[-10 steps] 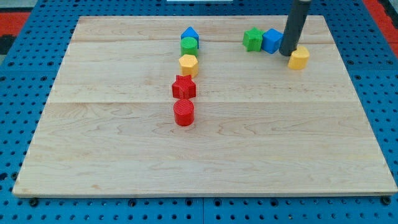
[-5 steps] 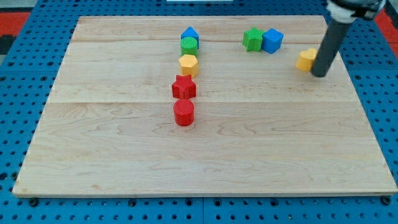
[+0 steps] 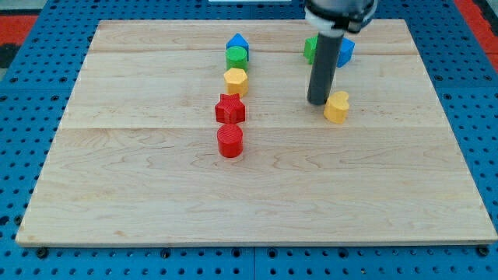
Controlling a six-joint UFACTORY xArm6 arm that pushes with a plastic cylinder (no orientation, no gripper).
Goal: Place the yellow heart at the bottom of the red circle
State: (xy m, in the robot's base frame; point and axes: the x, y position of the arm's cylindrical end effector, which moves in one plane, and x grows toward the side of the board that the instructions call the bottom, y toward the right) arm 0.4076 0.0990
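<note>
Surface: pale wooden board (image 3: 257, 194), planks running across the view, grain visible. Board is laid on a blue pegboard base (image 3: 23, 155) w/ regular holes; red patches are seen at the top corners of the view. Lighting even, no other room detail visible.

No gripper is fitted, so no open/closed state applies: arm ends in a dark rod. My tip (image 3: 317, 102) is placed on the board just left of the yellow heart (image 3: 337, 107), touching or nearly so; exact contact cannot be told.

Yellow heart is located right of centre, well apart from the red circle (image 3: 230, 141), which sits near mid-board. Heart is right of the circle and slightly higher in the view, not below it.

1 column of 5 blocks, top to bottom: blue block (image 3: 237, 43), green block (image 3: 236, 57), yellow hexagon (image 3: 236, 80), red star (image 3: 230, 109), red circle.

Behind the rod: green block (image 3: 310, 48) and blue block (image 3: 345, 50), both partly hidden.
</note>
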